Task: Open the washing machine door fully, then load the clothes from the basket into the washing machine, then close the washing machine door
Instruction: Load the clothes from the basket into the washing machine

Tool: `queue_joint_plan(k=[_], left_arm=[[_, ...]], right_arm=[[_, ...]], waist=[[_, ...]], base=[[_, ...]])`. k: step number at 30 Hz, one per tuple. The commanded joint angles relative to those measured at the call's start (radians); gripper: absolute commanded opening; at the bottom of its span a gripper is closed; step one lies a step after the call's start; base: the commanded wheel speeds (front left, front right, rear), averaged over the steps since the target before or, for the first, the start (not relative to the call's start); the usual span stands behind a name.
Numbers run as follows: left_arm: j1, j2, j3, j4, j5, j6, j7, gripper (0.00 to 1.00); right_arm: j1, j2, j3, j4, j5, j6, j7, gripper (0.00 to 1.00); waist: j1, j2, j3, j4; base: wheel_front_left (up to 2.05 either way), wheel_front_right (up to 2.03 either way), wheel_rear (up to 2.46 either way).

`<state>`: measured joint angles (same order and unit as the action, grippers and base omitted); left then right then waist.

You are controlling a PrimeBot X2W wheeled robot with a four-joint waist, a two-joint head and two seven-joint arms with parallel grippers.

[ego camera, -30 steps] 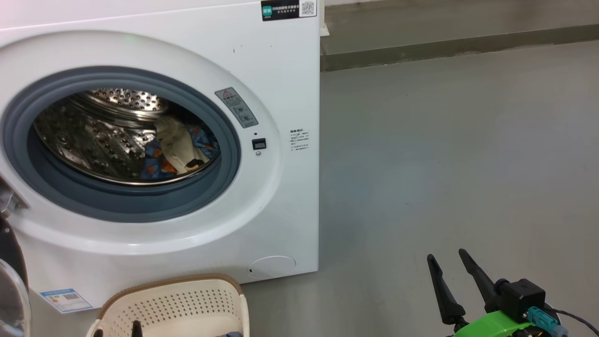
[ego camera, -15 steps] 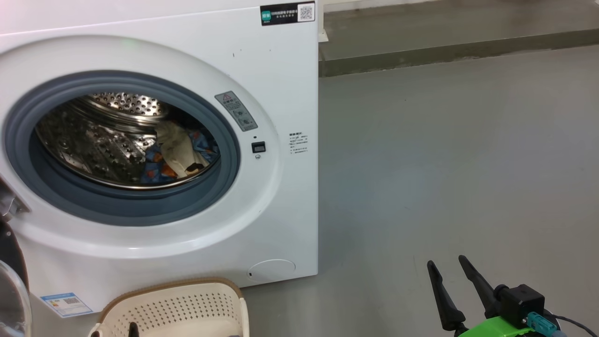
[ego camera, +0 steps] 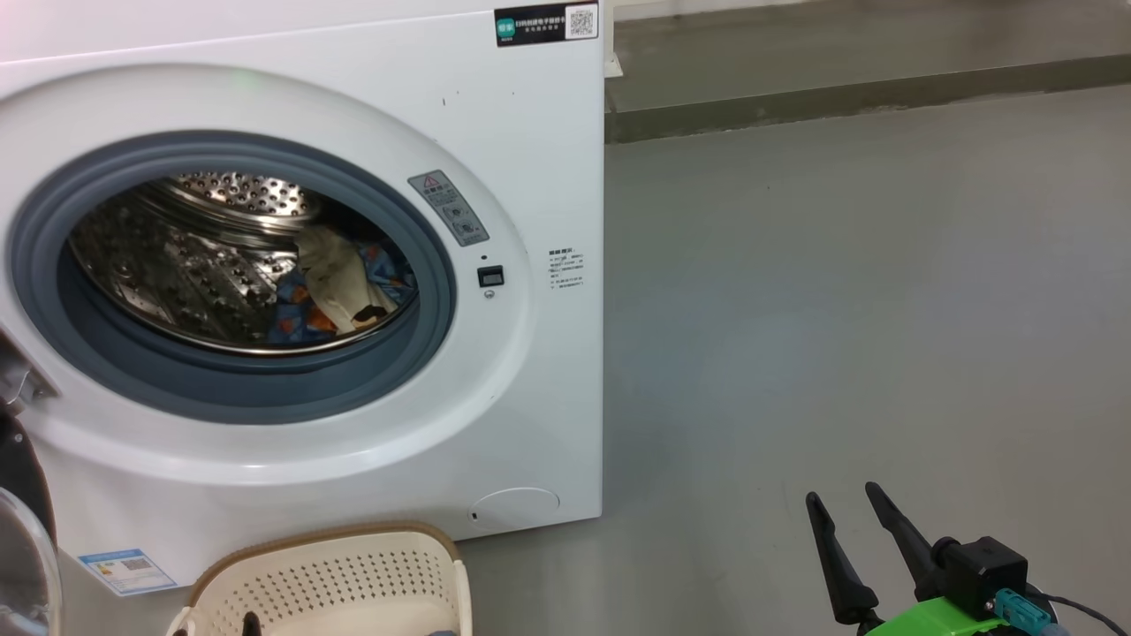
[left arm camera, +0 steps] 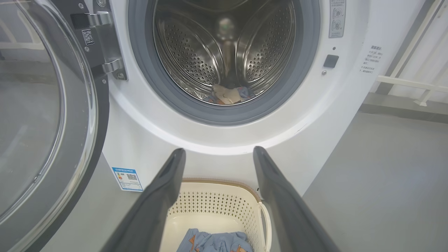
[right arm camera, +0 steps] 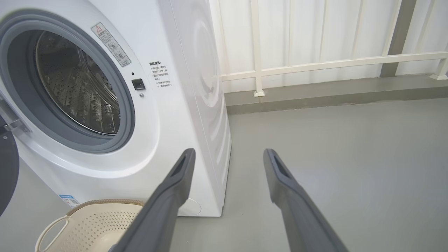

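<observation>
The white washing machine [ego camera: 530, 177] stands with its door [left arm camera: 42, 122] swung wide to the left on its hinge. Inside the steel drum lie clothes [ego camera: 340, 287], a cream piece on blue bear-print fabric, which the left wrist view also catches [left arm camera: 227, 95]. The cream perforated basket [ego camera: 336, 565] sits on the floor just before the machine. More blue bear-print clothes [left arm camera: 213, 242] rest in it. My left gripper [left arm camera: 218, 151] hangs open and empty above the basket, pointing at the machine's front. My right gripper [ego camera: 842, 494] is open and empty over bare floor right of the machine.
Grey floor [ego camera: 839, 309] spreads to the right of the machine. A low kerb [right arm camera: 332, 94] with a white railing [right arm camera: 315, 64] runs behind it. The open door's glass [ego camera: 22, 556] reaches down beside the basket's left side.
The head view has shifted slightly; both grippers, the basket and the door keep their places.
</observation>
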<state>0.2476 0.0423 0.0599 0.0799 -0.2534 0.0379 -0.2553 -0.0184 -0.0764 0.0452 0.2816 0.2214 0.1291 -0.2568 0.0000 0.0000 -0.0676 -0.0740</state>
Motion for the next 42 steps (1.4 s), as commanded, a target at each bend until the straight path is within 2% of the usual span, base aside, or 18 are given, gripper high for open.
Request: queue_joint_plan(k=[1,18,31,42], left_arm=[[-0.018,0.008,0.036,-0.017,-0.002,-0.005,-0.006,1.00],[-0.035,0.008,0.008,0.028,-0.029,-0.010,-0.006,1.00],[-0.155,0.008,-0.026,0.104,-0.034,-0.023,-0.006,1.00],[-0.283,0.008,0.001,0.204,-0.021,-0.085,-0.006,1.00]], right_arm=[[-0.014,-0.005,0.021,-0.021,-0.001,0.002,-0.005,1.00],[-0.014,-0.003,0.018,-0.033,0.000,0.002,-0.005,1.00],[-0.086,-0.006,0.022,-0.053,0.011,0.002,-0.005,1.00],[-0.149,-0.002,0.038,-0.067,0.021,0.002,-0.005,1.00]], waist=[[0.0000,0.0000,0.002,0.000],[0.0000,0.0000,0.081,-0.015],[0.0000,0.0000,0.307,-0.039],[0.0000,0.0000,0.460,-0.065]], base=[[0.00,0.00,0.00],[0.00,0.00,0.00],[0.00,0.00,0.00],[0.00,0.00,0.00]])
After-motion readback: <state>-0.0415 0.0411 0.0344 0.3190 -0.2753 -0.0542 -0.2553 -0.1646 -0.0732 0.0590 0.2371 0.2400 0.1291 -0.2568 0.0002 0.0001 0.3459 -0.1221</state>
